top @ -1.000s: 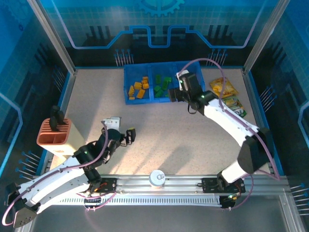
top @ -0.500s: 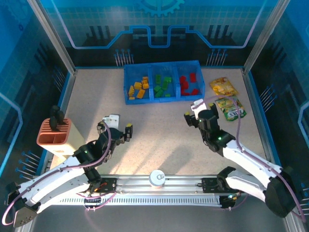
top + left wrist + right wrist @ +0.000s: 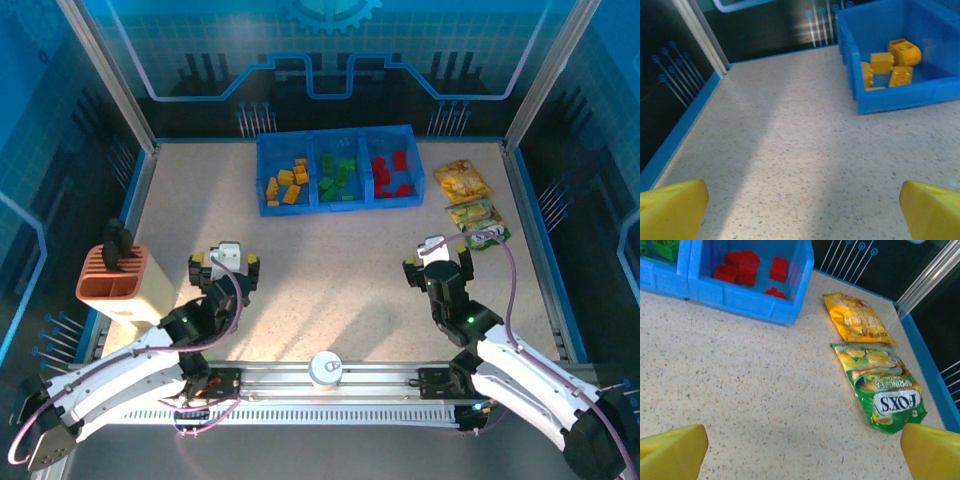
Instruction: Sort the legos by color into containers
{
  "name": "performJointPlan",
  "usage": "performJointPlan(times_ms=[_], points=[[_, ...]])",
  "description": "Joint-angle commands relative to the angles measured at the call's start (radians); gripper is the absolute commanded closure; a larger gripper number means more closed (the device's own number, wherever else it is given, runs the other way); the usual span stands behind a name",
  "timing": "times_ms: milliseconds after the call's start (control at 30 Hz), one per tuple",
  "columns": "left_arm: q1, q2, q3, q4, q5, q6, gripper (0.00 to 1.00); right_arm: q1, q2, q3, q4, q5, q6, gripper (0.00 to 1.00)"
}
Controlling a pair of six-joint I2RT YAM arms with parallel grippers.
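The blue tray point(image 3: 340, 208) stands at the back of the table with three containers side by side. Yellow-orange legos point(image 3: 287, 183) lie in the left one, green legos point(image 3: 337, 177) in the middle, red legos point(image 3: 390, 172) in the right. My left gripper point(image 3: 224, 265) hovers open over bare table near the front left, nothing between its yellow fingertips point(image 3: 670, 207). My right gripper point(image 3: 438, 265) is open and empty at the front right. The left wrist view looks toward the yellow legos point(image 3: 890, 65); the right wrist view toward the red legos point(image 3: 745, 267).
A yellow snack packet point(image 3: 857, 317) and a green one point(image 3: 880, 385) lie right of the tray, just ahead of my right gripper. An orange ribbed holder point(image 3: 112, 275) stands at the left edge. A white knob point(image 3: 326, 368) sits on the front rail.
My right arm has pulled back from the tray's right end to the front right of the table. My left gripper has shifted slightly left and turned. Both grippers have opened a little wider.
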Motion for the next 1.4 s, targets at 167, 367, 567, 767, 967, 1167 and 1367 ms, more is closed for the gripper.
performJointPlan(times_ms=[167, 367, 567, 767, 967, 1167, 1367], points=[[0.004, -0.025, -0.066, 0.114, -0.167, 0.131, 0.01, 0.016, -0.022, -0.029, -0.123, 0.017, 0.116, 0.00], [0.038, 0.001, -0.171, 0.219, -0.155, 0.086, 0.01, 0.024, -0.029, -0.031, -0.120, -0.022, 0.096, 0.00], [0.068, -0.006, -0.177, 0.184, -0.159, 0.110, 0.01, 0.012, -0.025, -0.028, -0.124, 0.001, 0.116, 0.00], [0.092, -0.060, -0.249, 0.401, -0.105, 0.231, 0.01, -0.060, 0.007, -0.065, 0.062, -0.039, 0.073, 0.00], [0.153, -0.114, -0.335, 0.625, -0.024, 0.333, 0.01, -0.164, 0.004, -0.131, 0.281, -0.107, 0.057, 0.00], [0.216, -0.161, -0.399, 0.750, 0.087, 0.349, 0.01, -0.219, 0.008, -0.261, 0.625, -0.134, 0.041, 0.00], [0.285, -0.156, -0.398, 0.735, 0.206, 0.320, 0.01, -0.275, 0.046, -0.262, 0.668, -0.161, 0.074, 0.00]])
